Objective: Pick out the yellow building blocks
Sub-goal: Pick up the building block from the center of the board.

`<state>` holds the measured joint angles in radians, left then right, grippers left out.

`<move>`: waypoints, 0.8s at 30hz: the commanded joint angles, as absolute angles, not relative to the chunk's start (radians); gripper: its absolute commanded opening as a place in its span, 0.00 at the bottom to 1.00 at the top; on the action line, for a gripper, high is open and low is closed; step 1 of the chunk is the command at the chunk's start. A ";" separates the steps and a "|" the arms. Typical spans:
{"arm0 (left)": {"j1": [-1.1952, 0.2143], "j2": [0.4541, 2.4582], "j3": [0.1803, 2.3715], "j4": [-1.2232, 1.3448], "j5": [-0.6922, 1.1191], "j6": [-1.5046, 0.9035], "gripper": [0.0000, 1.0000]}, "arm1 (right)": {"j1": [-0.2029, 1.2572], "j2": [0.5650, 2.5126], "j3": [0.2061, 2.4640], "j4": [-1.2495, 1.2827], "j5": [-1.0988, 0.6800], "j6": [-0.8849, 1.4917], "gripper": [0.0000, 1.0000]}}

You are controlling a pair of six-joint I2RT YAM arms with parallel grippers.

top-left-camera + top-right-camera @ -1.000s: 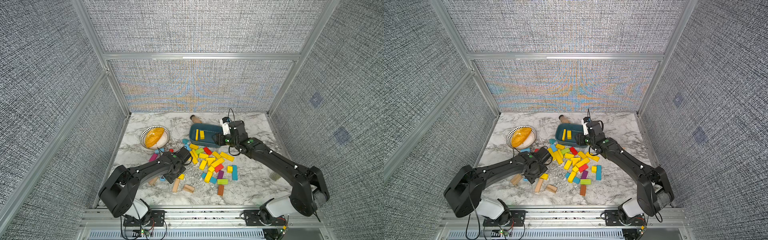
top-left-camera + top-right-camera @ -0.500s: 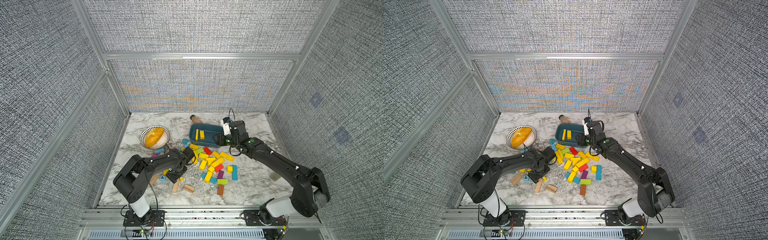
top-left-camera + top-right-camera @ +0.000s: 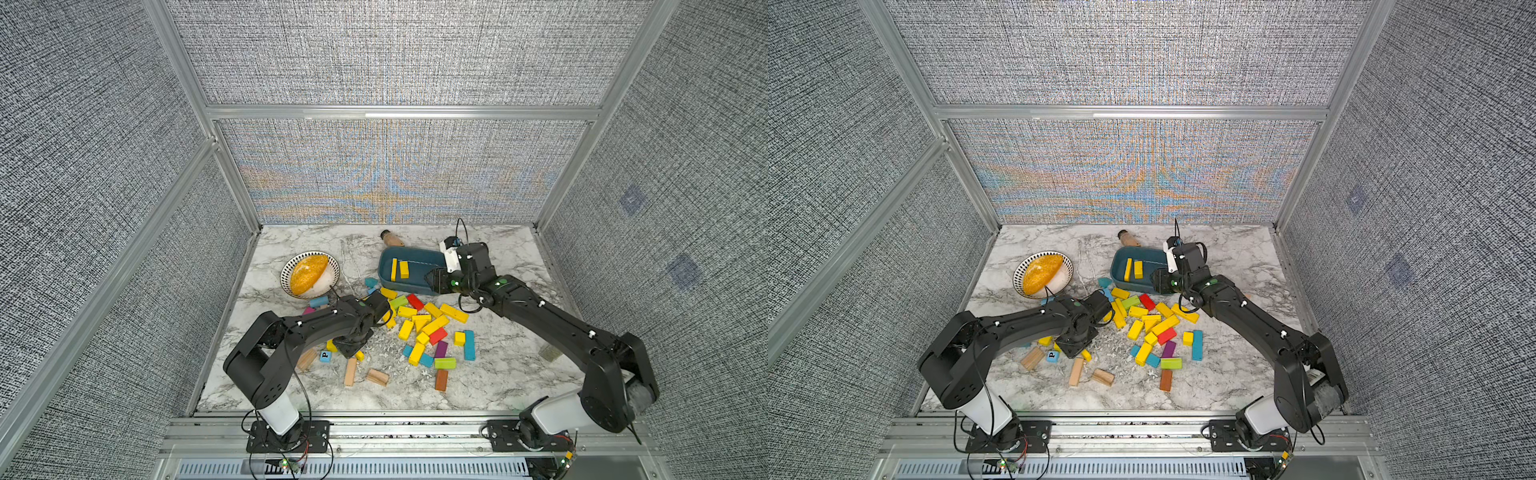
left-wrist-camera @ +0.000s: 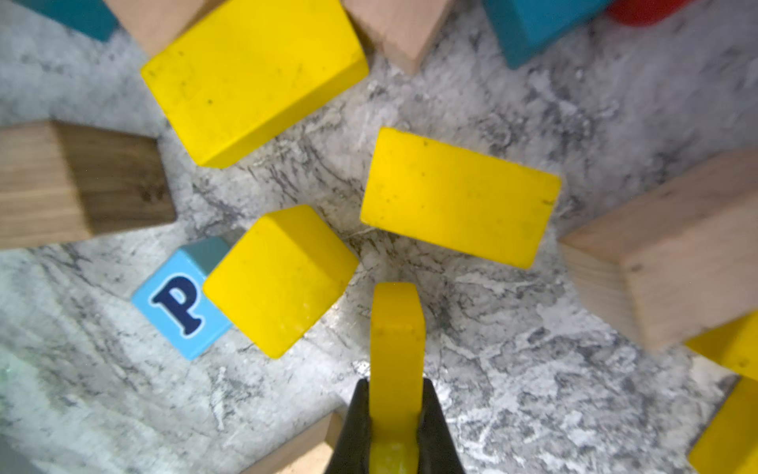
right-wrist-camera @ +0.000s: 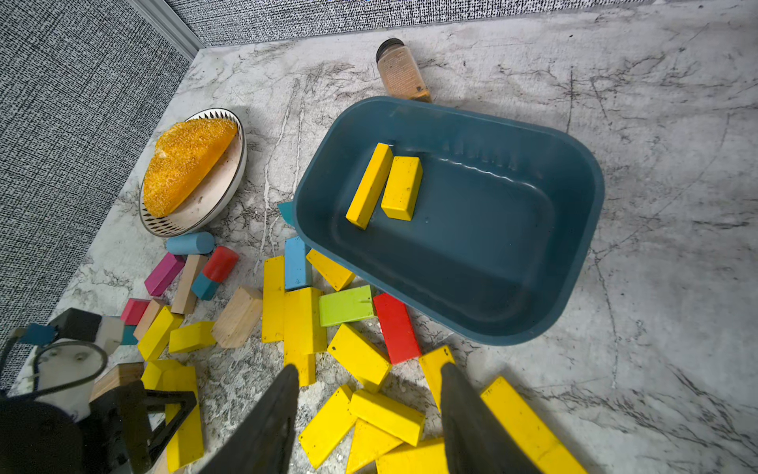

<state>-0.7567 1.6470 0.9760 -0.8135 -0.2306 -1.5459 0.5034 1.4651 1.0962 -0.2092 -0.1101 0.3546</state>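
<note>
Several yellow building blocks lie in a mixed pile at mid-table. Two more lie in the dark blue tray, side by side. My left gripper points down at the pile's front-left edge and is shut on a narrow yellow block, just above the marble. My right gripper hangs open over yellow blocks beside the tray's near right corner, with nothing between its fingers.
A patterned bowl with an orange bread-like piece stands at the left. A small bottle lies behind the tray. Plain wood blocks, a blue "P" cube and red, green, teal and purple blocks lie among the yellow ones.
My left gripper has closed on a yellow block, and the left arm's elbow has swung to the right. The right arm has not moved.
</note>
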 commanded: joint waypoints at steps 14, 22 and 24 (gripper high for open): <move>-0.767 1.189 0.698 -0.128 -0.147 -1.078 0.00 | 0.594 1.305 0.910 -0.095 -0.587 0.402 0.60; -0.766 1.168 0.709 -0.079 0.001 -1.001 0.00 | 0.739 1.377 0.931 -0.091 -0.561 0.390 0.66; -0.767 1.156 0.697 -0.071 0.005 -1.002 0.00 | 0.762 1.412 0.944 -0.077 -0.557 0.400 0.66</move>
